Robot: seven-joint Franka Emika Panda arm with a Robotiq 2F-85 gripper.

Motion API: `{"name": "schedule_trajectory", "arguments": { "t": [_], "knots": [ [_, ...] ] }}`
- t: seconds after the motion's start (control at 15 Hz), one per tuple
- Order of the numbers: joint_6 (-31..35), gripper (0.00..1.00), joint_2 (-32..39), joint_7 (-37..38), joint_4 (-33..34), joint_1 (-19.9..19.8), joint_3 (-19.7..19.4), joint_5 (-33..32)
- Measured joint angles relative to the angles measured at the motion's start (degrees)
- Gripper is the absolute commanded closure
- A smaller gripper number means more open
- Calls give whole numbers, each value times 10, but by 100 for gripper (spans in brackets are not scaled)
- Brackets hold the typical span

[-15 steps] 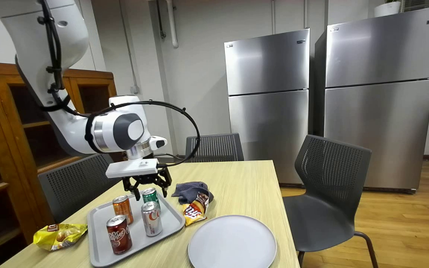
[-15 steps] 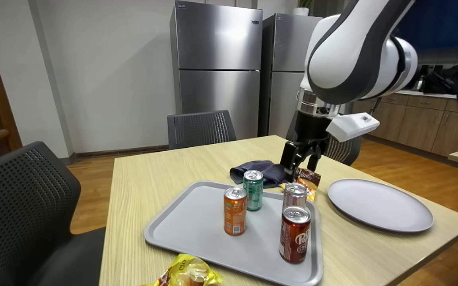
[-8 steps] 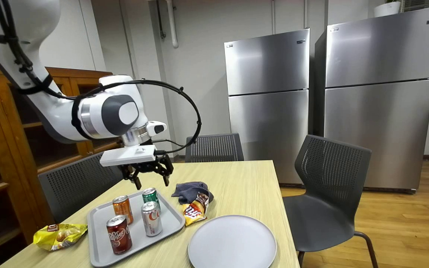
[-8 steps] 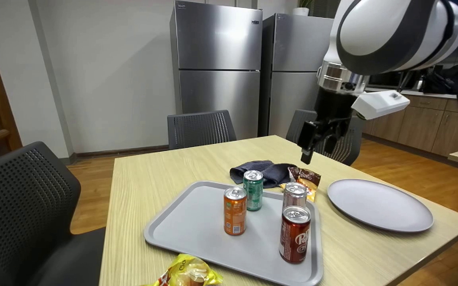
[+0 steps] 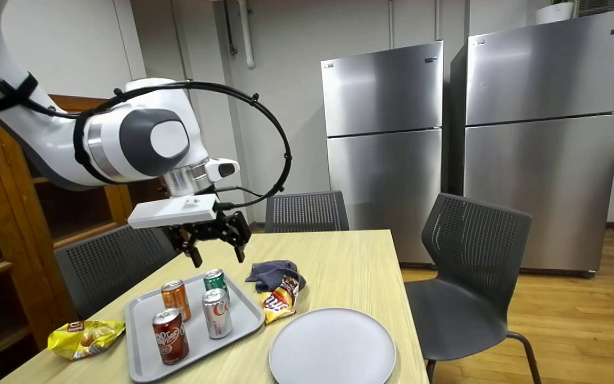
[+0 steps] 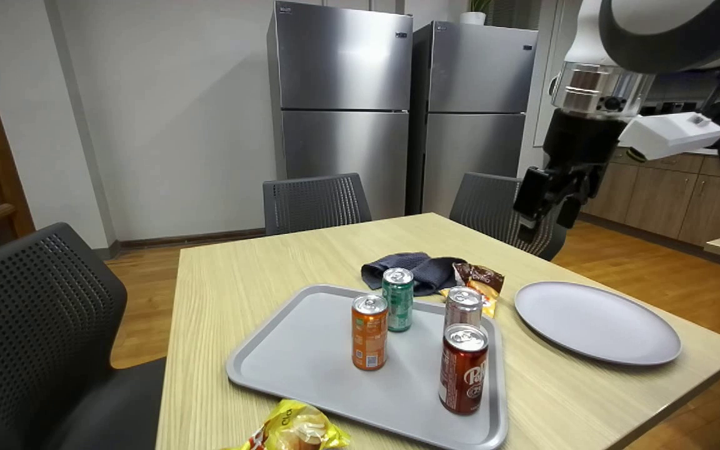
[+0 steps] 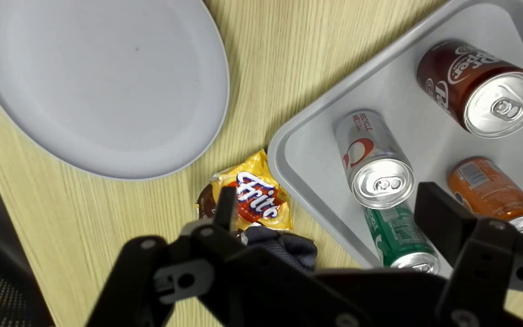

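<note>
My gripper (image 7: 327,195) hangs in the air over the table, its fingers spread wide with nothing between them. In the wrist view, a silver cola can (image 7: 370,152) and a green can (image 7: 400,234) appear lower down in the gap. An orange can (image 7: 493,190) shows past the right finger, partly covered by it. A dark red Dr Pepper can (image 5: 170,337) stands with these upright on a grey tray (image 6: 310,337). A yellow and brown Fritos bag (image 7: 261,195) lies beside the tray, partly hidden by the left finger. The gripper touches none of these.
A round light-grey plate (image 5: 333,346) lies near the table's edge. A dark cloth (image 6: 422,272) is bunched against the Fritos bag. On the tray's other side lies a yellow snack bag (image 5: 86,338). Chairs (image 5: 472,277) stand around the table (image 5: 349,266), with two fridges behind.
My gripper has risen away from the cans on the tray and, in an exterior view, shifted to the right, toward the plate's side. Its fingers have stayed apart; cans, bags and plate have not moved.
</note>
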Motion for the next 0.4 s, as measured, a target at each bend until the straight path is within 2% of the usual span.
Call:
{"name": "schedule_trajectory", "arguments": {
  "t": [0.2, 0.4],
  "knots": [
    [-35, 0, -18, 5, 3, -11, -1, 0],
    [-41, 0, -22, 8, 3, -13, -1, 0]
  ]
}}
